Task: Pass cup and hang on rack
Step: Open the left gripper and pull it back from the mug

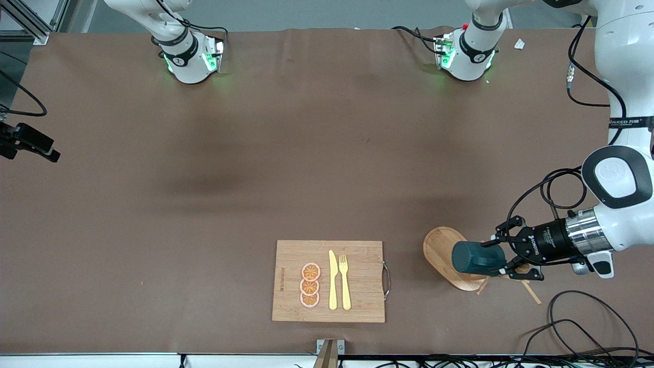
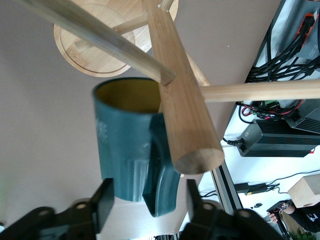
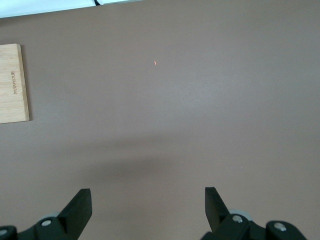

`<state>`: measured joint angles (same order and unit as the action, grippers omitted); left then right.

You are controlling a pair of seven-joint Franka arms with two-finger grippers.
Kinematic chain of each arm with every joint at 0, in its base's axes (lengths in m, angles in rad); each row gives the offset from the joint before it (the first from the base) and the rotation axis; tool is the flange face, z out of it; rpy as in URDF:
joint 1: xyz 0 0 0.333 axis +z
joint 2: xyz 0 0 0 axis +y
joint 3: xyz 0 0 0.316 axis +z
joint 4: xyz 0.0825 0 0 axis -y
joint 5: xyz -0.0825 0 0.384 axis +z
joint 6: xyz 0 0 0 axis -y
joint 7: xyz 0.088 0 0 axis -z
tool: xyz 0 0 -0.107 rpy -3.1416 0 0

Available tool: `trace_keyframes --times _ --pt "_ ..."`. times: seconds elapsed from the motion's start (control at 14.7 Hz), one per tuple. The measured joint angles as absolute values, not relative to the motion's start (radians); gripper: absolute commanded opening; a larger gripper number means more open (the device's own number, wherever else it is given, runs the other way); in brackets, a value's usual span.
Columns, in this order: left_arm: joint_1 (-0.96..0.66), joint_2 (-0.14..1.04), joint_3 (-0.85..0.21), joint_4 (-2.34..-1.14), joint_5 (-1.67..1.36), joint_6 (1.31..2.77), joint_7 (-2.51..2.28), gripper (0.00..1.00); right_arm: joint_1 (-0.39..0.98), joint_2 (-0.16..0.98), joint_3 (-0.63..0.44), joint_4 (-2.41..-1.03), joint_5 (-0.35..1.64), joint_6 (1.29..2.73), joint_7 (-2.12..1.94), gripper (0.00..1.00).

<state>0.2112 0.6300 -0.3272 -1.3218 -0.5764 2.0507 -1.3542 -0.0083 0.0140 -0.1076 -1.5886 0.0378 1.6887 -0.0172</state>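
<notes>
The teal cup (image 1: 477, 258) lies on its side over the oval base of the wooden rack (image 1: 439, 245). My left gripper (image 1: 503, 255) is open, its fingers on either side of the cup's bottom end. In the left wrist view the cup (image 2: 125, 145) shows its yellow inside, with its handle (image 2: 161, 175) against the rack's post (image 2: 175, 100) and a peg tip (image 2: 165, 76) at its rim. I cannot tell whether the handle sits on a peg. The left gripper (image 2: 148, 200) has gaps beside the cup. My right gripper (image 3: 147, 200) is open and empty over bare table; it shows at the left edge of the front view.
A bamboo cutting board (image 1: 291, 255) with orange slices (image 1: 310, 285), a yellow knife (image 1: 332, 281) and a fork (image 1: 345, 281) lies near the front edge; its corner shows in the right wrist view (image 3: 12, 82). Cables (image 1: 587, 322) lie at the left arm's end.
</notes>
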Motion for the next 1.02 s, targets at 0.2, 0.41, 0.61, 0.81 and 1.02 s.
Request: trace_keyframes --times 0.2,0.41,0.61,0.81,1.02 --pt "0.211 0.623 -0.336 -1.311 -0.577 2.049 -1.354 1.0 -0.008 0.014 -0.104 -1.589 0.038 1.688 -0.018 1.0" --pt "0.211 0.587 -0.34 -1.308 -0.577 2.022 -1.354 1.0 -0.008 0.014 -0.104 -1.589 0.038 1.688 -0.018 1.0" --pt "0.211 0.533 -0.343 -1.305 -0.577 1.992 -1.354 1.0 -0.009 0.014 -0.104 -1.589 0.038 1.686 -0.018 1.0" --pt "0.209 0.465 -0.349 -1.302 -0.532 1.952 -1.307 1.0 -0.009 0.014 -0.104 -1.589 0.038 1.685 -0.018 1.0" --pt "0.206 0.385 -0.388 -1.298 -0.35 1.875 -1.135 1.0 -0.009 0.014 -0.104 -1.589 0.038 1.685 -0.018 1.0"
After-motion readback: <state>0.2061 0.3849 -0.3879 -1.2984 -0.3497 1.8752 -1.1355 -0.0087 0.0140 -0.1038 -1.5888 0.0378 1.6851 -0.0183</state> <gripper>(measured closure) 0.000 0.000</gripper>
